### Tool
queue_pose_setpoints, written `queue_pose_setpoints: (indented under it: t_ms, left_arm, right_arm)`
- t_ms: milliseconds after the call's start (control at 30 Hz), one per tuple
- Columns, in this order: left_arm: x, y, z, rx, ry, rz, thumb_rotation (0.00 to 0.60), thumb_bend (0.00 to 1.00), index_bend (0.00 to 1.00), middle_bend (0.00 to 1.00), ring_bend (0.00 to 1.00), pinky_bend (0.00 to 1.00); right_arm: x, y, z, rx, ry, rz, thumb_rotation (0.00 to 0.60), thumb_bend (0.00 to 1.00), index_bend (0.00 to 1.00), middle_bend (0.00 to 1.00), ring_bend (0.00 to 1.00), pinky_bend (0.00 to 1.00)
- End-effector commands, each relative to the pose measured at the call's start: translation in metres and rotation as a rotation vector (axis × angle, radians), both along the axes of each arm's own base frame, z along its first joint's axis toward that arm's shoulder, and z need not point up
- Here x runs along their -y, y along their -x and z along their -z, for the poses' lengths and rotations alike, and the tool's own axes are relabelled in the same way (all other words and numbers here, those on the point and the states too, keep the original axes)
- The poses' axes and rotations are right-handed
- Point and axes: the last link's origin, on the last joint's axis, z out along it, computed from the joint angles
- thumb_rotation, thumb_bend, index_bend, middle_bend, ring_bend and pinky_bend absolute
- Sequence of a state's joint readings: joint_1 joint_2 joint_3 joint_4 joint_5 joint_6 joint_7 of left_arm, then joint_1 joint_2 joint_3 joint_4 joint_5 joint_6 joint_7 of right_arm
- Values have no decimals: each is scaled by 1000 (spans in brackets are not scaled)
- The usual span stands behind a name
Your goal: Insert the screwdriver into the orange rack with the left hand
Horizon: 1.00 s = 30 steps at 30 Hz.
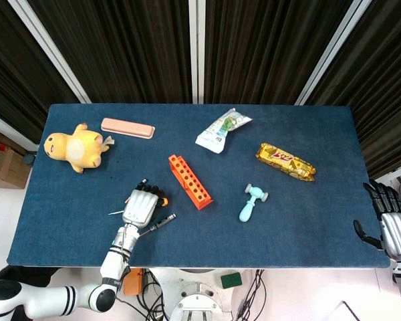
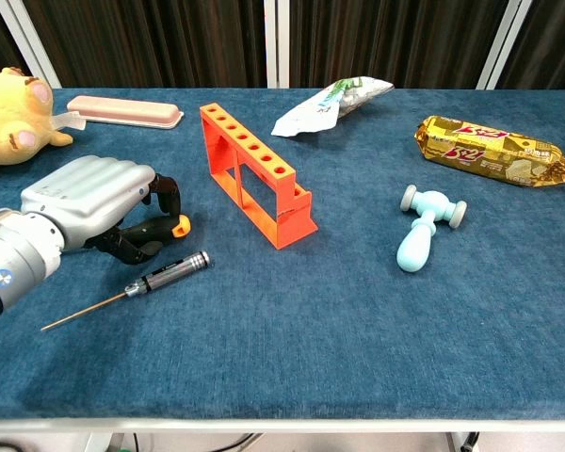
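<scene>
Farthest left, a yellow plush toy (image 1: 75, 147) and a pink case (image 1: 127, 127) lie well beyond the left hand (image 2: 94, 212), whose dark fingers (image 2: 149, 231) curl down onto the cloth, gripping a screwdriver by its black handle; an orange bit shows at the fingertips. Just below those fingertips lies another screwdriver (image 2: 141, 282), flat on the blue table (image 1: 307, 227), apart from the hand. Right of the fingers stands the orange rack (image 2: 254, 174), upright. Further right lie a white packet (image 1: 222, 130), a light-blue toy hammer (image 2: 426, 229) and a gold snack bar (image 1: 285, 161). Off the table's right edge, the right hand (image 1: 387, 224) has fingers spread, holding nothing
</scene>
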<state>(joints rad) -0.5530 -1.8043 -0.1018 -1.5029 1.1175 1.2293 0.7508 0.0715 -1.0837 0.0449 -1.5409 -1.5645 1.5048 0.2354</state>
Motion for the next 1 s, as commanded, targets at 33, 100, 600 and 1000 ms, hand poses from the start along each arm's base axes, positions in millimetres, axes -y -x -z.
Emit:
queue_pose_setpoints:
  t_ms: [33,100,600,1000]
  left_arm:
    - [0,0,0,7,4,-4,600,316,392,342,313,254]
    - [0,1,0,3,3,-5,600,315,392,344,313,270]
    - [0,-4,-5,38,-25,6,600,322,508,510,444,373]
    - [2,-15,-40,228,-72,35,600,330,562,564,496,401]
  right_arm:
    - [0,0,0,0,1,0,600,389,0,0,0,0]
    - [0,-1,0,1,1,-3,600,390,0,0,0,0]
    - [0,-1,1,-1,1,-5,600,390,0,0,0,0]
    - [1,0,0,2,5,-3,600,390,0,0,0,0]
